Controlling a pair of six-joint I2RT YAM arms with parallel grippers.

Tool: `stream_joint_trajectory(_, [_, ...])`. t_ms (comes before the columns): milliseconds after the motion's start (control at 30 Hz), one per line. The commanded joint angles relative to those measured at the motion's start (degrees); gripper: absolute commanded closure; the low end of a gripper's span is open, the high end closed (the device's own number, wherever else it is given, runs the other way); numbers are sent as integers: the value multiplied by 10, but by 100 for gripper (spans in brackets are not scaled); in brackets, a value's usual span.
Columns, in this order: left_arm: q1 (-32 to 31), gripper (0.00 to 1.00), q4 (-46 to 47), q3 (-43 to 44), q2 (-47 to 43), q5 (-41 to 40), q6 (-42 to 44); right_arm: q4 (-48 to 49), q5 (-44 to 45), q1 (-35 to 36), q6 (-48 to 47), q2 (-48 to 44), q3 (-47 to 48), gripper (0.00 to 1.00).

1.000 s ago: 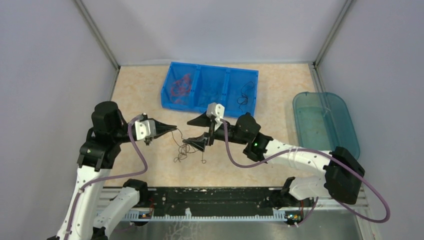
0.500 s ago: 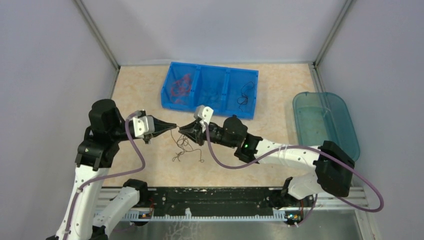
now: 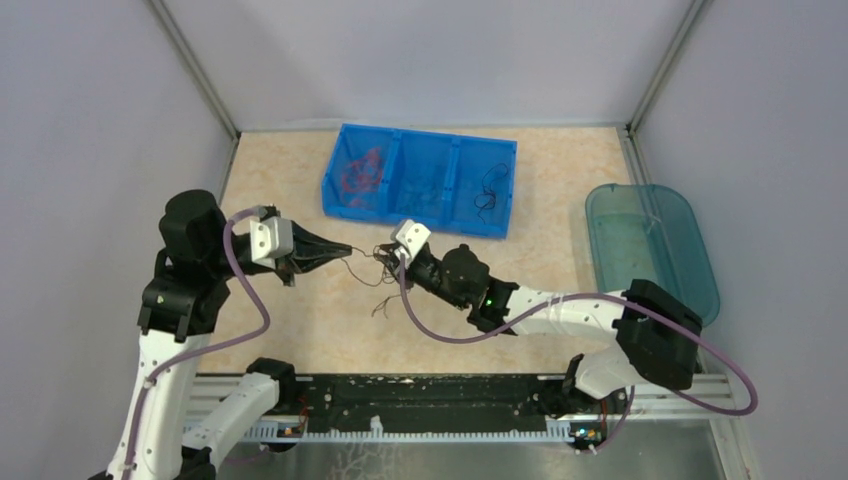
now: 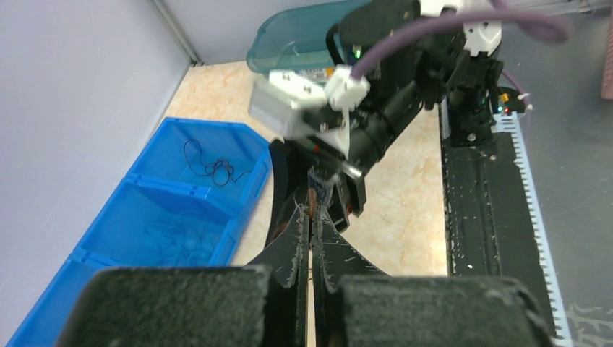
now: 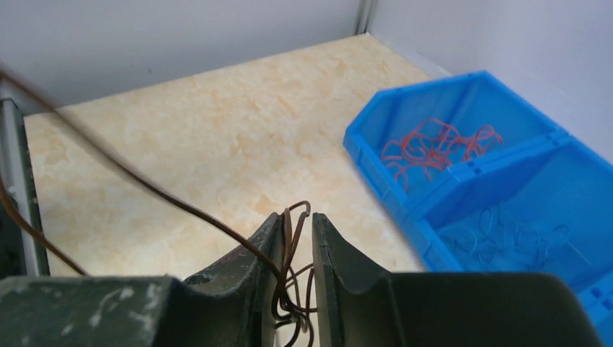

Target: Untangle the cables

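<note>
Right jaws lowered, clamping cables (image 5: 289,235) (brown), left jaws clamping them

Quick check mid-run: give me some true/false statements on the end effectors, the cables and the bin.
1. The left end effector is shut on a thin dark brown cable. True.
2. The thin red cables hang from the right end effector. False: they lie in an end compartment of the blue plastic three-compartment bin.
3. Dark brown strands sit between the jaws of the right end effector. True.
4. The bin's middle compartment is empty. False: it holds thin blue cables.
</note>
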Motion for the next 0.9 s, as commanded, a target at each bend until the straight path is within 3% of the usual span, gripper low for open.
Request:
stream_joint_trajectory(0, [-3, 99, 28, 39, 2, 45, -68, 47, 27, 5, -8, 8, -24, 77])
stream_joint_trajectory(600, [-3, 100, 66, 158, 26, 16, -72, 101, 72, 6, 60, -36, -183, 83])
stream_joint_trajectory(733, [-3, 100, 138, 155, 13, -48, -64, 130, 82, 5, 95, -37, -217, 83])
stream_joint_trajectory(867, [-3, 100, 274, 122, -10, -175, -58, 158, 89, 5, 126, -32, -243, 83])
